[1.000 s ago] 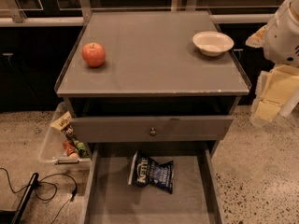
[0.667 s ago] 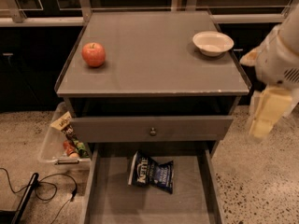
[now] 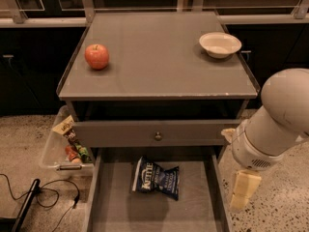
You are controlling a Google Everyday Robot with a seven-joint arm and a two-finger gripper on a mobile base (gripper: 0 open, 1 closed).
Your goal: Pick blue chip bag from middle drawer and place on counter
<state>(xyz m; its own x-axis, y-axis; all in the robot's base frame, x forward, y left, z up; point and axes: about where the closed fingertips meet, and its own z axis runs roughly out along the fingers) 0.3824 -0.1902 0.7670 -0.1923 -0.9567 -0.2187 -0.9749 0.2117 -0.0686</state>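
The blue chip bag (image 3: 155, 178) lies flat in the open middle drawer (image 3: 116, 211), near the drawer's back and centre, white lettering facing up. The grey counter (image 3: 159, 62) is the cabinet top above it. My gripper (image 3: 243, 190) hangs at the end of the white arm (image 3: 277, 117), outside the drawer's right wall, to the right of the bag and apart from it. It holds nothing that I can see.
A red apple (image 3: 96, 56) sits on the counter's left and a white bowl (image 3: 219, 44) at its back right. A drawer front with a knob (image 3: 158, 136) overhangs the open drawer. A clear bin (image 3: 50, 151) with snack packets stands left. A cable (image 3: 46, 197) lies on the floor.
The arm has moved down and to the left, from beside the counter's right edge to beside the open drawer's right wall. The bag, apple and bowl have not moved.
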